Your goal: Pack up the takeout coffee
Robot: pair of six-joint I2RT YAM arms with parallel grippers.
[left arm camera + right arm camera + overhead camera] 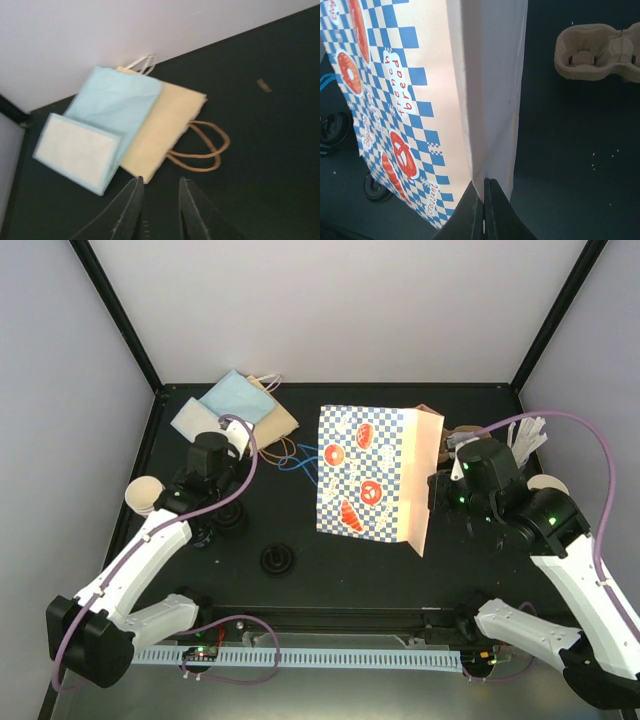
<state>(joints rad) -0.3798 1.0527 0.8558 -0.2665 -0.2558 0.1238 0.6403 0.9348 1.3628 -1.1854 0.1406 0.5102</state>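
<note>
A cream-tan paper cup (143, 495) stands at the left by my left arm, and another cup (548, 485) stands at the right behind my right arm. A black lid (277, 560) lies in the front middle, and two more lids (232, 522) lie by the left arm. The brown pulp cup tray (600, 52) lies flat on the table in the right wrist view. My right gripper (484, 186) is shut on the white side fold of the blue-checked bag (420, 90), which is in the middle (365, 475), its printed face up. My left gripper (160, 187) is open and empty, just short of the flat bags.
A light blue bag (117, 107) and a tan bag with handles (165, 130) lie flat at the back left, with a pale blue packet (77, 150) on top. White stir sticks (525, 432) lie at the back right. Grey walls close the back and sides.
</note>
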